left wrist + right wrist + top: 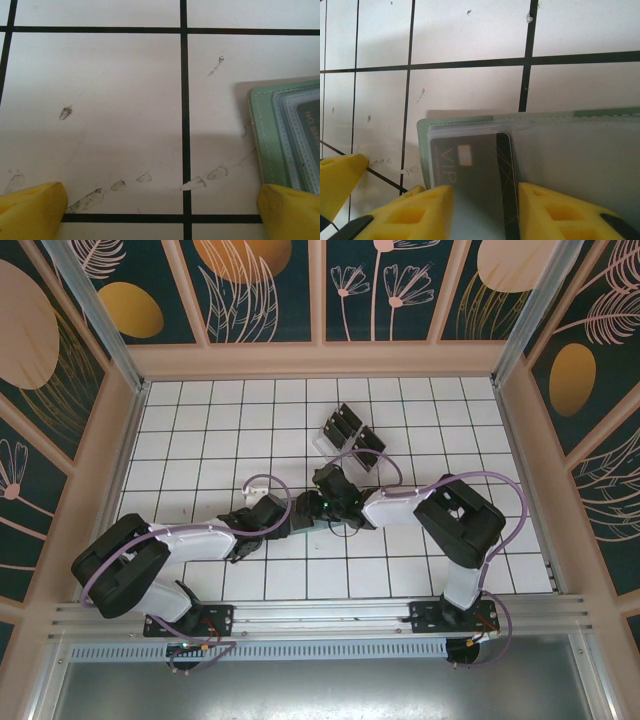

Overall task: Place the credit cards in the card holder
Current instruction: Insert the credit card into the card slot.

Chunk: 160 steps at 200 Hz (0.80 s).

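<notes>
The sage-green card holder (423, 150) lies open on the tiles, its clear sleeves facing up. A black credit card (480, 165) marked VIP sits partly inside the left sleeve, its right strip still outside. My right gripper (485, 215) is open and low over that card, one yellow finger on each side of it. My left gripper (160, 212) is open wide on bare tile, its right fingertip (290, 210) at the holder's (265, 135) near left corner. From above, both grippers (325, 502) (288, 516) meet mid-table and hide part of the holder. More black cards (345, 425) stand in the rack.
A clear plastic slotted rack (352, 440) stands just behind the right gripper. Wooden walls enclose the white tiled table (200, 420). A yellow finger of the left gripper (340, 180) shows at the left of the right wrist view.
</notes>
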{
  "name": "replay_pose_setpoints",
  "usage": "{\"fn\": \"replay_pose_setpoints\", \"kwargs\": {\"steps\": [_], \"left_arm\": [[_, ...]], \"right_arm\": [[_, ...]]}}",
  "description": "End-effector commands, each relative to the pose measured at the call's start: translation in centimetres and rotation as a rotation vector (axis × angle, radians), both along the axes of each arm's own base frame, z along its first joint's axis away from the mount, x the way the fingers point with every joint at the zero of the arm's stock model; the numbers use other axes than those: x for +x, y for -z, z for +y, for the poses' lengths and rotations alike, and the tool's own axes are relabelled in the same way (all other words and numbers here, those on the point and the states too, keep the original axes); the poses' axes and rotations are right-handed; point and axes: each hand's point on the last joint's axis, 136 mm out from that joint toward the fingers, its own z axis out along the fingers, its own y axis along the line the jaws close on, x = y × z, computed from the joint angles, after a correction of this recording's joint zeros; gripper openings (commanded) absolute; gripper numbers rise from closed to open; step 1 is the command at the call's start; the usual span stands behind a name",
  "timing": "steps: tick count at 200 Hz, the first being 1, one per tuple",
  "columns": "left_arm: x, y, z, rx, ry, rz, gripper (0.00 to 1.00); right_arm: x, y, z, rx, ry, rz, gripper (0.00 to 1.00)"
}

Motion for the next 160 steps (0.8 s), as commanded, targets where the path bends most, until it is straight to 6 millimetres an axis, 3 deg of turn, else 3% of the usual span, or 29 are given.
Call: {"fn": "replay_pose_setpoints", "kwargs": {"steps": [1,39,89,160], "left_arm": [[-0.8,0.2,-0.2,-0.015,0.014,0.027,0.98],[-0.8,-0.2,0.1,-0.01,0.002,0.023,0.99],[-0.4,-1.1,0.0,-0.015,-0.013,0.007,0.98],[-0.1,-1.9,0.0,-0.011,-0.015,-0.01,0.99]], "right_arm": [[-1.5,-1.4,0.4,0.018,-0.045,-0.009,0.43],[-1.2,-1.7,-1.0,0.038,-0.021,-0.021,0.44],[-1.8,-0.1,-2.6,0.053,0.0,0.017,0.44],[-3.0,-1.3,-3.0,0.086,0.007,0.013,0.45]]}}
